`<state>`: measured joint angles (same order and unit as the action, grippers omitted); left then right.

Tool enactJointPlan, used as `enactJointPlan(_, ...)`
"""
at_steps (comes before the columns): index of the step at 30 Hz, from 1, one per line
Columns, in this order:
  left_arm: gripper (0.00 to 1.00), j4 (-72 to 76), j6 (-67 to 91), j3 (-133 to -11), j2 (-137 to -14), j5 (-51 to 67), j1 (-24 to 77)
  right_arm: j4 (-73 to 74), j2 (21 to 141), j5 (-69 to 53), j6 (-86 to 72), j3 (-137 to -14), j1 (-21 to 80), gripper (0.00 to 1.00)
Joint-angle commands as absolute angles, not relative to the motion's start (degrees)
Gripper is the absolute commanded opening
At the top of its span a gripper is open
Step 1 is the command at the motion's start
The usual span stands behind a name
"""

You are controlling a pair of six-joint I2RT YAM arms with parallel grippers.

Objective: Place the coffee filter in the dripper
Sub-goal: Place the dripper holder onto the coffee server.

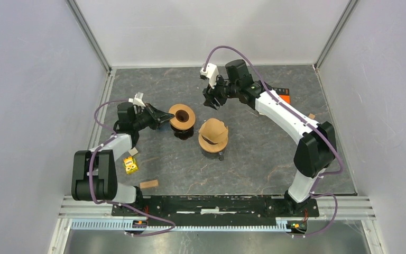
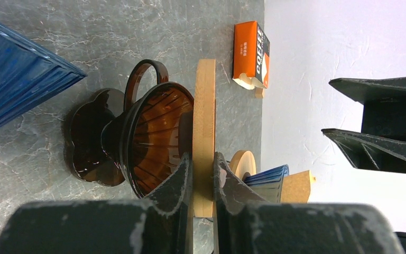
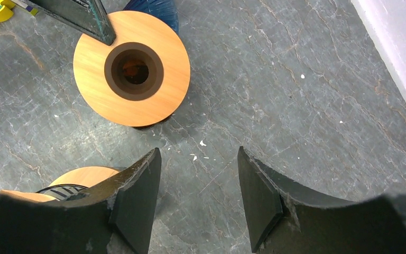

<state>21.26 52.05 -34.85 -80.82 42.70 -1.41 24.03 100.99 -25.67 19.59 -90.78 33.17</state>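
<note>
The filter (image 1: pixel 213 132), a brown paper cone, sits in a holder just beside the dripper (image 1: pixel 182 114), toward the right arm's side and nearer the arm bases. It is outside the dripper. The holder has a wooden collar.

The dripper is dark brown glass with a handle and a flat wooden collar (image 3: pixel 92 92) around its mouth. Nothing paper shows in its opening in the right wrist view.

The left gripper (image 2: pixel 203 161) is clamped on the rim of the collar, one finger on each face of the wood.

The right gripper (image 3: pixel 198 153) hangs over bare table beyond the filter. Its jaws stand apart with nothing between them.

A blue ribbed piece (image 2: pixel 16 69) lies just beside the dripper. An orange coffee box (image 2: pixel 251 53) lies near the back wall. A yellow box (image 1: pixel 131 165) and a wood block (image 1: pixel 149 184) lie near the left arm's base.
</note>
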Motion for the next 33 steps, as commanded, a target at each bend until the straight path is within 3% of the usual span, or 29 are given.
enactJointPlan(1, 0.15, 23.7, 52.9, -35.9, -81.5, 44.3, -2.0, 22.4, 98.2, -26.3, 20.4, -90.0, 33.3, 0.61)
enactJointPlan(17, 0.38, 15.1, 46.5, -38.3, -80.6, 43.0, -2.0, 22.4, 98.0, -27.0, 20.8, -88.3, 33.3, 0.61)
enactJointPlan(33, 0.49, 4.4, 38.6, -40.9, -77.2, 39.2, -2.1, 22.8, 97.8, -27.5, 21.4, -86.9, 33.3, 0.61)
